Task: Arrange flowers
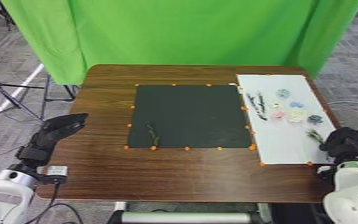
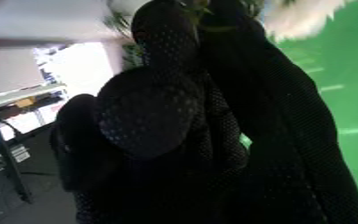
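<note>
Green sprig (image 1: 315, 135) pinched in right hand (image 1: 342, 142), fingers curled, leafy end over white sheet (image 1: 286, 149) (near its edge).

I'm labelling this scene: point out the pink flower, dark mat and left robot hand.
Pink flower (image 1: 278, 115), head view: its bloom.
Dark mat (image 1: 196, 114), head view: its bare middle.
Left robot hand (image 1: 60, 127), head view: the glove's middle.

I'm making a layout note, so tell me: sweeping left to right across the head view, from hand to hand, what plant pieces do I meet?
Left hand → stem → dark twigs → pink flower → grey-blue flower → right hand.
</note>
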`<state>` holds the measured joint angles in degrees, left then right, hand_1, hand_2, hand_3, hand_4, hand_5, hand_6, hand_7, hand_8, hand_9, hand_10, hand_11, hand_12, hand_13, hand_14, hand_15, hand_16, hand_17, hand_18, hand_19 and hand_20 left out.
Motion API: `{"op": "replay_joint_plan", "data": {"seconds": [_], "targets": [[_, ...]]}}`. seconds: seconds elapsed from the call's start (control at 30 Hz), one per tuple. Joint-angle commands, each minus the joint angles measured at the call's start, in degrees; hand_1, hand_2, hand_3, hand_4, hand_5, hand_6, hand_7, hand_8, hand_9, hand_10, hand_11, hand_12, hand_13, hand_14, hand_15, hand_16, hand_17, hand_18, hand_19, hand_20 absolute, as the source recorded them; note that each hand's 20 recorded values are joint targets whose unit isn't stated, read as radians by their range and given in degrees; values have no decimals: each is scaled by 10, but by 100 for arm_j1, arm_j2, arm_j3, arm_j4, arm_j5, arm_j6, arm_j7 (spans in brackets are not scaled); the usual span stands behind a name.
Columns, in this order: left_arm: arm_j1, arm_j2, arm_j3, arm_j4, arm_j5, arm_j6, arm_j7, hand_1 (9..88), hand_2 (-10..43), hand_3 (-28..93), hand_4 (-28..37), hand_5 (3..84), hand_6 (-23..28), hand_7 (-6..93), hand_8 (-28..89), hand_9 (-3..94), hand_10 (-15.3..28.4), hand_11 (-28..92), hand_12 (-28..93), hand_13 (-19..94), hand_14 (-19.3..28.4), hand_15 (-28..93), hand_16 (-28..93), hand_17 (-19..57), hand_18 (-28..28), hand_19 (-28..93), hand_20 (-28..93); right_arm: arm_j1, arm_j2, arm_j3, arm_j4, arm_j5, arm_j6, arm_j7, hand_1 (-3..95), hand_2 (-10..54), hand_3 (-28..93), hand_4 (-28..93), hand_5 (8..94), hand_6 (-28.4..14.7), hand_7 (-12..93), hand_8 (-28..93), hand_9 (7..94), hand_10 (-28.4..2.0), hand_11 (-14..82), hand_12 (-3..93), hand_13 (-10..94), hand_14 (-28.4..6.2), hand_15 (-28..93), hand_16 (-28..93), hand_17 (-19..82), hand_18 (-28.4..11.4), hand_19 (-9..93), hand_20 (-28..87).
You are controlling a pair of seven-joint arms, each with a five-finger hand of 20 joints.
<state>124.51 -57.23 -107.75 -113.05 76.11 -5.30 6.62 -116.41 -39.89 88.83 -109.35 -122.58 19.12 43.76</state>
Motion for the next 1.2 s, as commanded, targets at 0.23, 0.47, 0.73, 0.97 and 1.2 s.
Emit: {"op": "replay_joint_plan", "data": {"seconds": [0.23,0.47,0.73,0.97,1.2], "targets": [[-25,84,-103,-43,-57,-92,-84,283,-62,612,-158,427,44,120,-61,380,152,150,104,329,184,158,-6,81,146,130,164,797,410,74,-1043,353,-187,-340,640,-95,508,-85,698,-30,357,190,888,-105,267,380,937,-17,489,354,645,-101,909,420],[-56,122,-125,-36,-70,-79,-80,283,-62,612,-159,427,44,120,-61,380,151,150,104,330,184,160,-6,80,146,128,163,2116,404,-1243,-1188,369,-196,-664,638,-95,511,-81,702,-31,359,190,890,-105,268,380,937,-16,494,352,649,-99,913,419],[-92,119,-62,-23,-56,-129,-88,284,-64,614,-159,428,45,123,-61,380,151,150,103,330,184,159,-7,80,146,126,163,3764,-49,-3195,-924,514,-332,-915,629,-95,521,-78,704,-31,360,191,894,-104,267,379,937,-14,498,347,652,-95,915,415],[-84,118,-66,-16,-58,-170,-111,284,-67,619,-162,428,44,126,-62,380,150,149,103,330,182,156,-7,80,146,125,162,4768,-750,-4464,-249,620,-496,-895,623,-95,530,-81,706,-33,359,189,895,-102,269,377,937,-14,501,344,654,-92,915,412],[-108,106,-55,-10,-66,-255,-183,286,-68,624,-165,430,42,132,-63,381,148,149,104,329,182,154,-5,63,152,115,160,4967,-1403,-4884,509,665,-875,-606,617,-95,537,-80,708,-31,363,188,898,-100,271,370,937,-13,503,339,655,-92,917,411]]}}
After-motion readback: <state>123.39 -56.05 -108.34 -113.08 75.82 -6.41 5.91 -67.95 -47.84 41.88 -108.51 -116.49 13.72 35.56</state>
